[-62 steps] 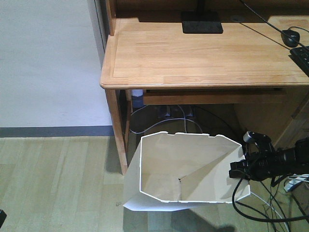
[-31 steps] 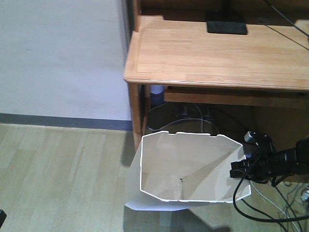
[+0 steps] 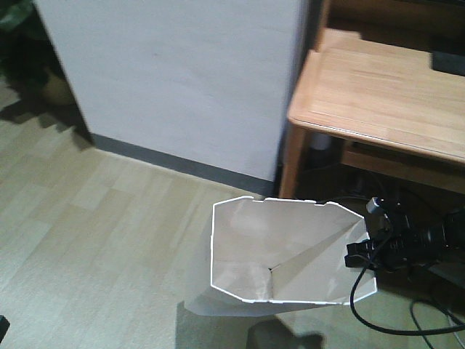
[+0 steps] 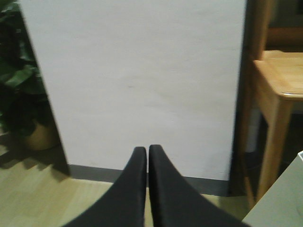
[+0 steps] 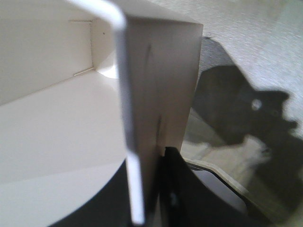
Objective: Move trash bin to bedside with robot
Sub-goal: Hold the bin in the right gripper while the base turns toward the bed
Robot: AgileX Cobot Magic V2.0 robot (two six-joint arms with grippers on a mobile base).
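Right gripper is pinched on the right rim of the trash bin, prob. to tow it along w/o lifting, bin just near-left of the desk, left gripper closed on nothing

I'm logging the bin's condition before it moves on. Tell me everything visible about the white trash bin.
The trash bin is white, thin-walled plastic, rectangular with cut corners and small notches along its far rim. Open-topped and empty, its walls taper toward the base. It is above pale wood-look floor, near a light-wood desk. The right pincer is clamped on its right wall at the rim. Whether the base touches the floor cannot be told.
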